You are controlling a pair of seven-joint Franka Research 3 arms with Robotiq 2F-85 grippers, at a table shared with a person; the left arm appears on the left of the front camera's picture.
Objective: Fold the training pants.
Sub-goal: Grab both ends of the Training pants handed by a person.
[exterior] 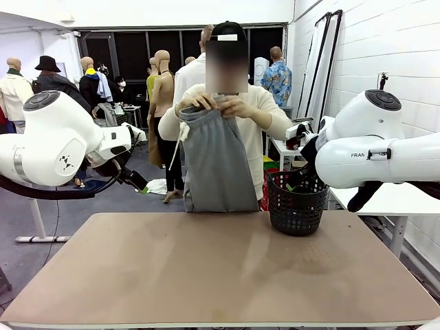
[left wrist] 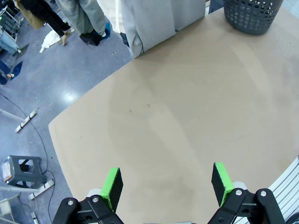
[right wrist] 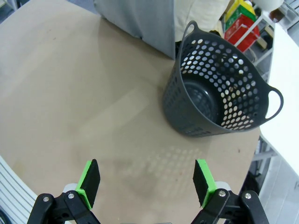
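Observation:
A person at the far side of the table holds the light-grey training pants (exterior: 216,165) up by the waistband with both hands (exterior: 220,103), legs hanging down to the table's far edge; a white drawstring (exterior: 181,141) dangles at the left. The pants' lower part also shows in the left wrist view (left wrist: 154,23) and the right wrist view (right wrist: 140,18). My left gripper (left wrist: 166,184) hovers open over bare tabletop, nothing between its green pads. My right gripper (right wrist: 145,179) is open too, above the table just short of the basket. Both arms are held back at the picture's sides in the front view.
A dark perforated plastic basket (exterior: 297,203) stands at the table's far right, seemingly empty (right wrist: 219,93). The brown tabletop (exterior: 220,268) has wide free room in the middle and front. A white side table (exterior: 395,199) stands right of the table. Mannequins stand behind.

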